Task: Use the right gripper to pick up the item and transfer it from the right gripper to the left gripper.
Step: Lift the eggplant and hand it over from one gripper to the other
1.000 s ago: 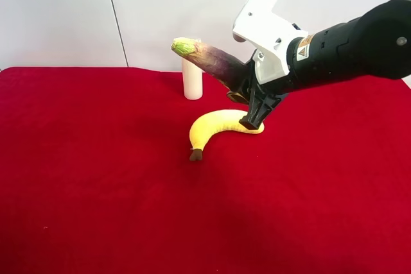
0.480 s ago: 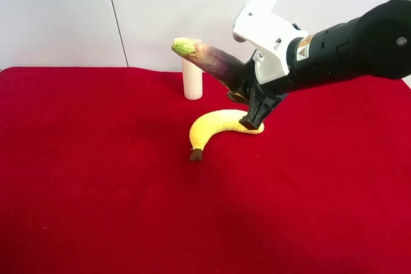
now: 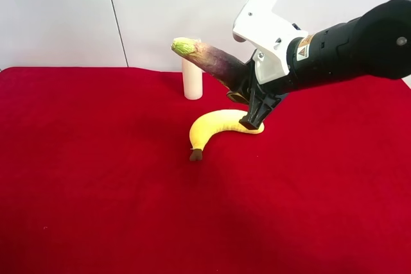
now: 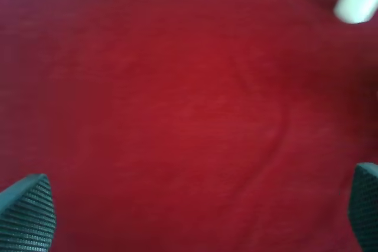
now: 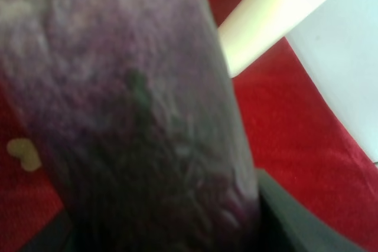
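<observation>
Eggplant (image 3: 212, 60) hangs in the air above the red cloth (image 3: 96, 178), clamped at its dark purple end between the dark fingers of the right gripper (image 3: 246, 102). It slants up and away from the white-housed gripper. Its pale lilac part and green stem tip are the highest point, and in the exterior high view they overlap the top of the white pillar candle (image 3: 192, 80), which stands upright near the cloth's back edge. A yellow banana (image 3: 215, 129) lies on the cloth just under the gripper; whether the lower finger touches it cannot be told.

From the right wrist, blurred purple skin (image 5: 136, 116) fills most of the picture, with the candle (image 5: 277, 10) beyond.

The left gripper (image 4: 195, 210) shows only its two textured fingertips (image 4: 26, 213), spread wide over bare red cloth with nothing between them.
</observation>
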